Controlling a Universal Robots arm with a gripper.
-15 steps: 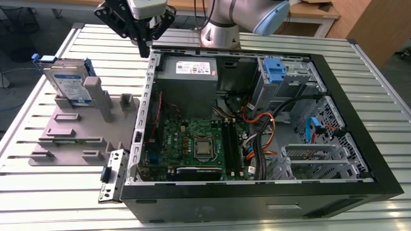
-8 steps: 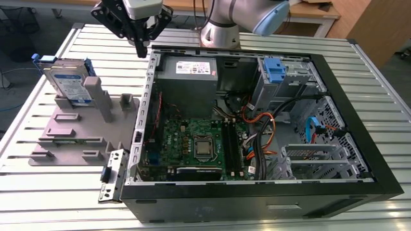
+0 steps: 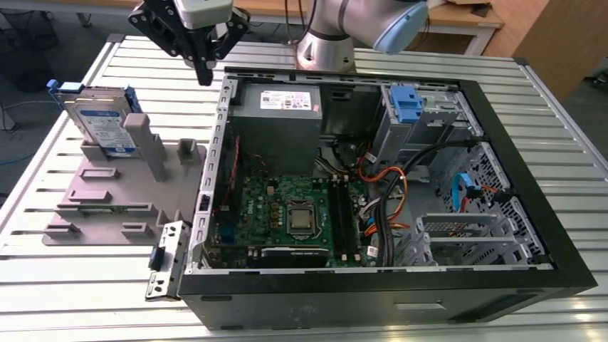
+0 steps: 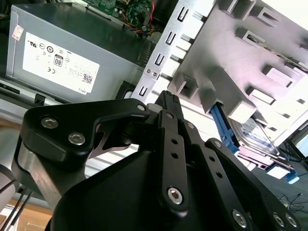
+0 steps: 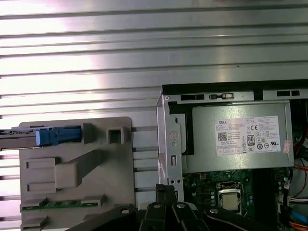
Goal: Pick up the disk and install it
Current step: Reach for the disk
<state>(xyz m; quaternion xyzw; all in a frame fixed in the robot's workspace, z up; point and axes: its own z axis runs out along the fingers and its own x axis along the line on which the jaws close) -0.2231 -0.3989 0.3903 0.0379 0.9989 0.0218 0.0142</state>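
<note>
The flat silver metal disk with blue plastic rails (image 3: 98,120) is seen standing on edge in the grey plastic holder (image 3: 105,203) at the upper left of the exterior view, untouched. The black pincer (image 3: 204,71) is held clenched on nothing, just beside the open black computer case's (image 3: 380,303) wall. Approached thus shut, the disk could be knocked over — or the case wall struck.

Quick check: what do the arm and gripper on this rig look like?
The arm is silver-grey tubing with a light blue joint cap. The gripper is matte black, built of flat linkage bars bolted together with silver screw heads.
</note>
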